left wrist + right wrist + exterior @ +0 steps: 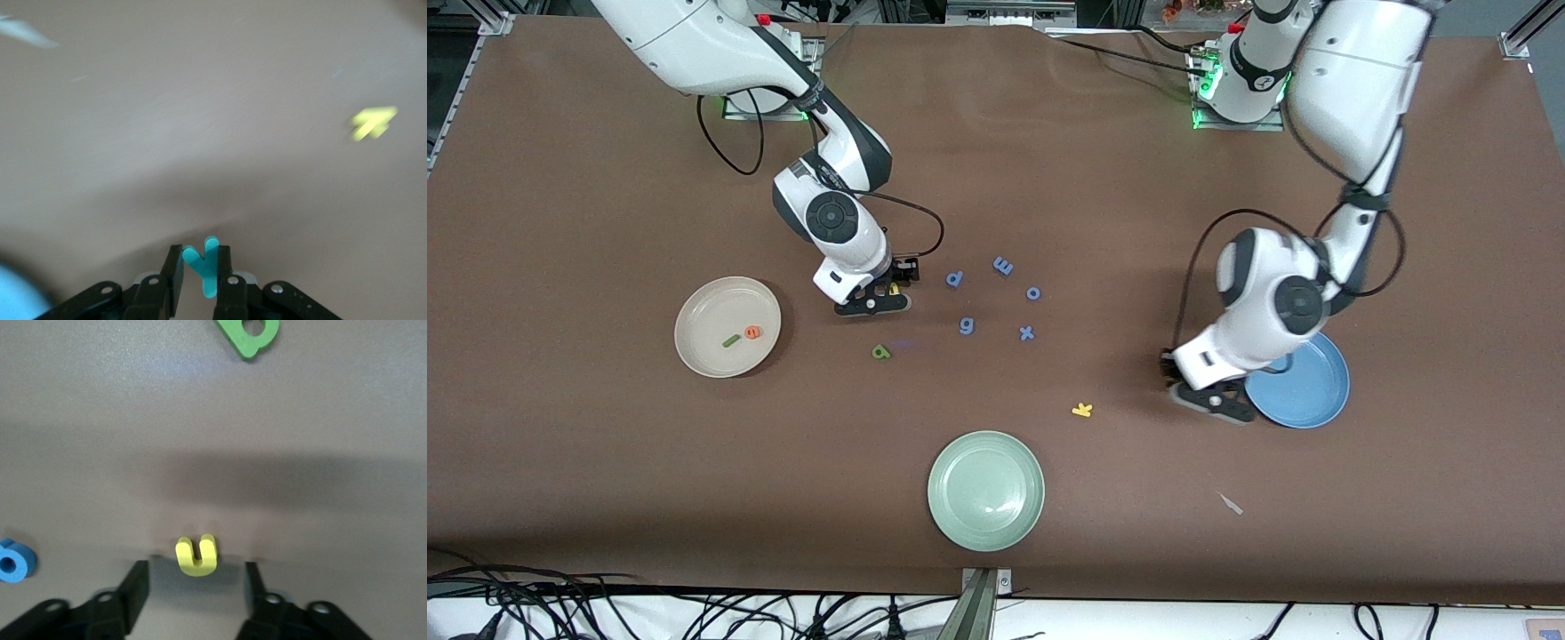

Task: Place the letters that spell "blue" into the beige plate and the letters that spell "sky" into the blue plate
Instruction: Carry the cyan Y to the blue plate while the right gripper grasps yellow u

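Left gripper (200, 270) clamps the y (203, 265) beside the blue plate (1303, 391). Right gripper (195, 583), fingers apart, straddles the u (196, 555) on the table. L (731, 340) and e (753, 332) lie in the beige plate (703, 307); k (1082, 410) lies nearer the camera, between the plates.

bare table around yellow k (1082, 410), blue letters (996, 298) clustered mid-table

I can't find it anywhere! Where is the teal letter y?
The teal y is pinched in the left gripper, seen in the left wrist view, just over the table beside the blue plate toward the left arm's end.
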